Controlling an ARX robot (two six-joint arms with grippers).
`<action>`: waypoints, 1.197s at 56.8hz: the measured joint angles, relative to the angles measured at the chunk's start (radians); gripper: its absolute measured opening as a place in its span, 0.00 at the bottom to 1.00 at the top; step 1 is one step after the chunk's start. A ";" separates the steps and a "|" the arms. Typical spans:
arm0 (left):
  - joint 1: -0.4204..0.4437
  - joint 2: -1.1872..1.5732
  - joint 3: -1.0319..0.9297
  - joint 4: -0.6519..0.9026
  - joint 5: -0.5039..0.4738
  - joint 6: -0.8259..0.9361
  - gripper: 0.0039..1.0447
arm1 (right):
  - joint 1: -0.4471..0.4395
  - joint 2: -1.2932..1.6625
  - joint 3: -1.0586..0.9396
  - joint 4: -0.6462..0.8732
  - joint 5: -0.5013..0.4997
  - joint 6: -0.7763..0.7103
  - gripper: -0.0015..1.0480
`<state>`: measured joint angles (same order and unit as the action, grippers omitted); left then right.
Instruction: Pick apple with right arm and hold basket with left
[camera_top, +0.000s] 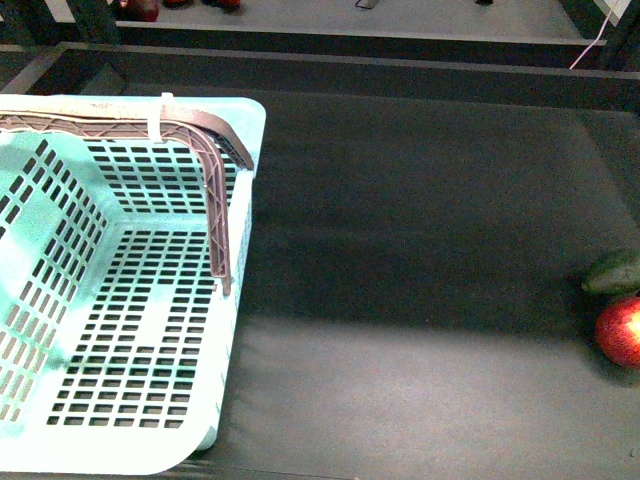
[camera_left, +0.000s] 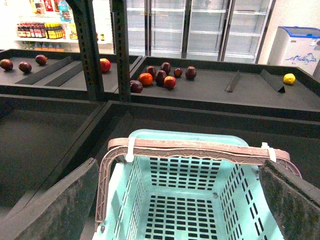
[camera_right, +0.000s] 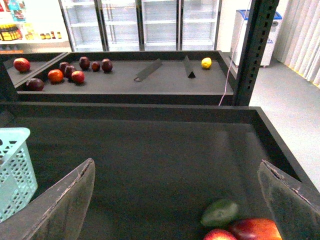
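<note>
The light turquoise basket (camera_top: 236, 330) stands at the left of the dark shelf, its brown-grey lattice handle (camera_top: 215, 190) resting along the rim. The red apple (camera_top: 620, 331) lies at the far right edge, cut off by the frame. In the left wrist view my left gripper (camera_left: 175, 207) hangs open above the basket (camera_left: 190, 135), one finger on each side of the handle (camera_left: 200, 148). My right gripper (camera_right: 175, 205) is open over bare shelf. Red apple skin (camera_right: 254, 229) shows near its right finger (camera_right: 292, 205), with a smaller red round (camera_right: 219, 235) beside it. I cannot tell whether that is one fruit or two.
A dark green lumpy object (camera_top: 612, 272) touches the apple on its far side and shows in the right wrist view as the green object (camera_right: 220, 212). A raised shelf lip (camera_top: 350, 70) runs along the back. Behind it, another shelf holds several dark and red fruits (camera_left: 160, 77) and a yellow one (camera_left: 289, 78).
</note>
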<state>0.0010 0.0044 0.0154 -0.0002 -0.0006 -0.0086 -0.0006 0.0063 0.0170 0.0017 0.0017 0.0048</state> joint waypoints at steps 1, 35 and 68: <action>0.000 0.000 0.000 0.000 0.000 0.000 0.93 | 0.000 0.000 0.000 0.000 0.000 0.000 0.92; 0.000 0.000 0.000 0.000 0.000 0.000 0.93 | 0.000 0.000 0.000 0.000 0.000 0.000 0.92; 0.048 0.930 0.468 -0.084 0.278 -0.600 0.93 | 0.000 -0.001 0.000 0.000 -0.001 0.000 0.92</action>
<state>0.0494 0.9344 0.4831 -0.0841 0.2775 -0.6083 -0.0006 0.0055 0.0170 0.0017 0.0010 0.0048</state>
